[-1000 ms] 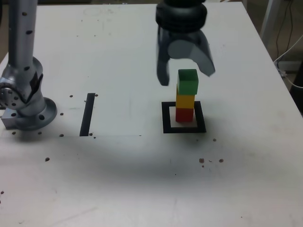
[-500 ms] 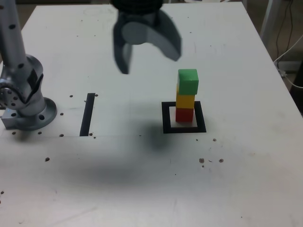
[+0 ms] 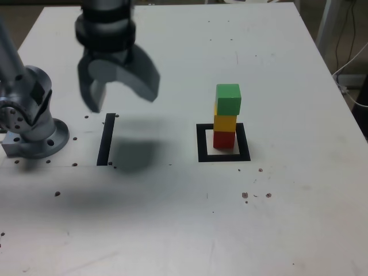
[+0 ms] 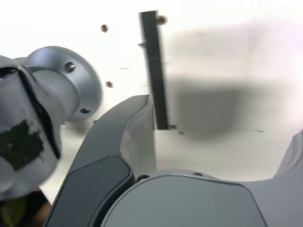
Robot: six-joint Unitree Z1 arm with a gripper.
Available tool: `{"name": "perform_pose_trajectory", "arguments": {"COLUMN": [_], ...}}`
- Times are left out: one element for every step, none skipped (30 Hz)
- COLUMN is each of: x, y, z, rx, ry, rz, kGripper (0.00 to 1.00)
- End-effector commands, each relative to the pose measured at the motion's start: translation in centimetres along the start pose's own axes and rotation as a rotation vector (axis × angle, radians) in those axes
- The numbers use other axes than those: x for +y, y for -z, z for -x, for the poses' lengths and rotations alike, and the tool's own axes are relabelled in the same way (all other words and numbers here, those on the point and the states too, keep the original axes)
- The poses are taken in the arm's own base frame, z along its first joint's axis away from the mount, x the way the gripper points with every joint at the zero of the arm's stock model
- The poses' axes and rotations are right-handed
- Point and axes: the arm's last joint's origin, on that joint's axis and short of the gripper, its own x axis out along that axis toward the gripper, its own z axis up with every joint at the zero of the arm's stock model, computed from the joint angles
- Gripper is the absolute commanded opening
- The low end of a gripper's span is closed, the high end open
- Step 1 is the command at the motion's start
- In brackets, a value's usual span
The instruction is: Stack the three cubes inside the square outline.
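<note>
Clearly, cubes (image 3: 227,118) beyond pincer's (image 3: 124,95) reach.

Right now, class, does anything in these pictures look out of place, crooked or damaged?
Slightly crooked: the green cube juts to the exterior view's right beyond the yellow cube, so the stack's top looks uneven. Nothing is spilled or visibly broken, and the red cube sits inside the square outline.

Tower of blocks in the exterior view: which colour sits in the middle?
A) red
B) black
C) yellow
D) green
C: the yellow block sits between the green one on top and the red one at the bottom.
</note>
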Motion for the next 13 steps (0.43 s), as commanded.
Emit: {"name": "perform_pose_trajectory", "arguments": {"x": [-0.1,-0.1,-0.1,-0.1,-0.2,-0.2,-0.2,-0.1,-0.1,-0.1,-0.1,-0.1,-0.1], "y": [1.7,2.0,2.3,2.6,3.0,3.3,3.5,3.7,4.0,4.1,4.3,4.3,4.3], "z": [-2.5,-3.0,-3.5,-3.9,-4.4,-4.7,-4.9,-5.1,-5.1,-5.2,-5.2,-5.1,-5.1], "rx": [0.08,0.089,0.097,0.103,0.11,0.114,0.116,0.115,0.113,0.109,0.102,0.094,0.085], "ry": [0.01,0.015,0.019,0.022,0.025,0.026,0.025,0.024,0.022,0.021,0.019,0.016,0.012], "rz": [-0.003,-0.003,-0.003,-0.002,-0.002,-0.002,-0.002,-0.002,-0.001,-0.001,-0.001,-0.001,-0.001], "kGripper": [1.0,1.0,1.0,1.0,1.0,1.0,1.0,1.0,1.0,1.0,1.0,1.0,1.0]}}
